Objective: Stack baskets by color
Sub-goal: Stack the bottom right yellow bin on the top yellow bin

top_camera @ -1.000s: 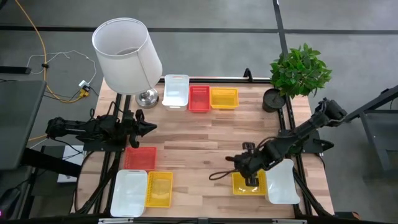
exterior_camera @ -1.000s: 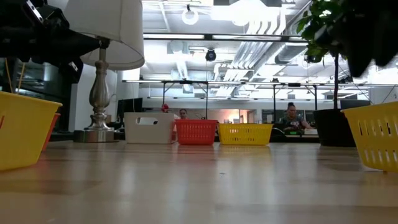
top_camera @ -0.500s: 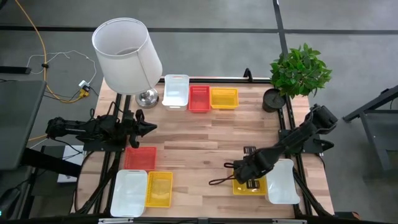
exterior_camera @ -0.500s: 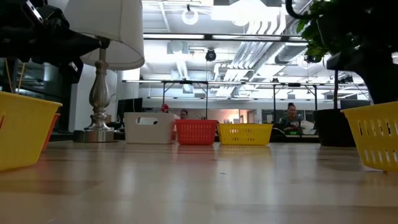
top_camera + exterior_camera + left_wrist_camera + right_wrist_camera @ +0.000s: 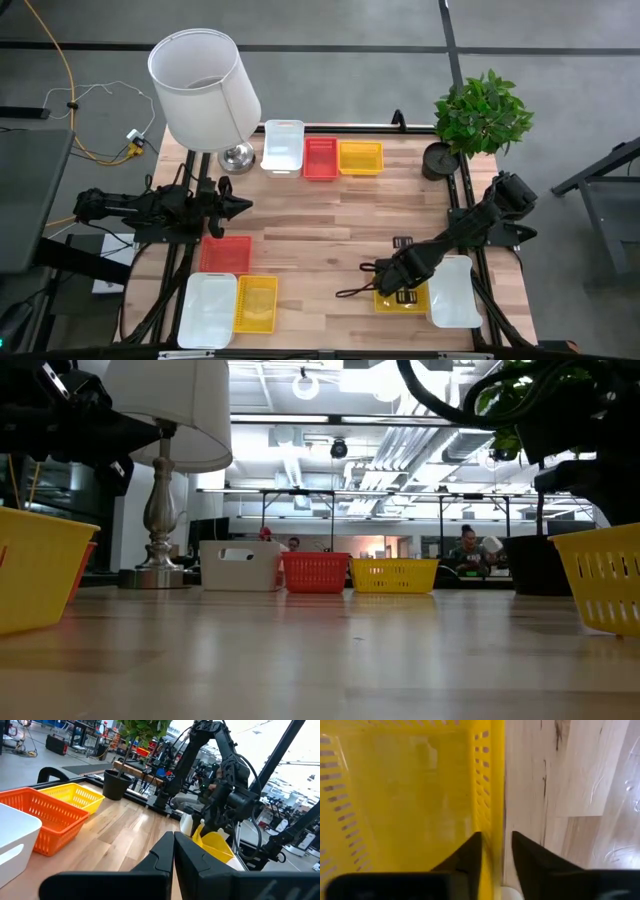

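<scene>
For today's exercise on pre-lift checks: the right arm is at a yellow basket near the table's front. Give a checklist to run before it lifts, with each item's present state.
1. Right gripper straddles the side wall of the yellow perforated plastic basket: ok.
2. Fingers fully clamped on that wall: not yet.
3. White rounded plastic basket right beside it, clear of the lift: cannot tell.
4. Left gripper shut, waiting at the left side: ok.
5. Yellow basket in the far row unobstructed as a stacking target: ok.
</scene>
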You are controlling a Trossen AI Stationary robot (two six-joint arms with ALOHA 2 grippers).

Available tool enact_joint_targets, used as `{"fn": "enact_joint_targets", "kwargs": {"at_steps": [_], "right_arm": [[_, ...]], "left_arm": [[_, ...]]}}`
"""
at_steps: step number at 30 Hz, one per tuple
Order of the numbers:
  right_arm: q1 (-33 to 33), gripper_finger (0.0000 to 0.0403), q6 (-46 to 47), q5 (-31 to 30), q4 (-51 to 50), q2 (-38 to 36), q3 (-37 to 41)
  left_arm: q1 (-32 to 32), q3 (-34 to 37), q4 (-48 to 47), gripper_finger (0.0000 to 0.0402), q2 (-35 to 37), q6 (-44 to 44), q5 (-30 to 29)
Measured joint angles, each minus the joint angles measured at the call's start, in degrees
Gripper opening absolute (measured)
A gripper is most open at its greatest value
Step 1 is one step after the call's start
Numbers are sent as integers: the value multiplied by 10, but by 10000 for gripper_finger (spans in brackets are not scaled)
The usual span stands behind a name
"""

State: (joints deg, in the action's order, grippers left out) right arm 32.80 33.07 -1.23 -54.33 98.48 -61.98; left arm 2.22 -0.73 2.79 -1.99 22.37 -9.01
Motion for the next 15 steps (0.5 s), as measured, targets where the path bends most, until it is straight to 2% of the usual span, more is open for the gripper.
{"fn": "enact_joint_targets", "kwargs": {"at_steps": [3, 4, 7, 11, 15], "right_arm": [[-8, 20, -1, 2, 0, 0, 0], [-13, 11, -1, 4, 0, 0, 0], [-32, 17, 10, 2, 3, -3, -5], [-66, 3, -18, -7, 10, -3, -47], [-104, 2, -88, -77, 14, -3, -114]], "left_arm": [[0, 0, 0, 1, 0, 0, 0], [0, 0, 0, 1, 0, 0, 0], [0, 0, 0, 1, 0, 0, 0], [0, 0, 0, 1, 0, 0, -2], [0, 0, 1, 1, 0, 0, -2]]}}
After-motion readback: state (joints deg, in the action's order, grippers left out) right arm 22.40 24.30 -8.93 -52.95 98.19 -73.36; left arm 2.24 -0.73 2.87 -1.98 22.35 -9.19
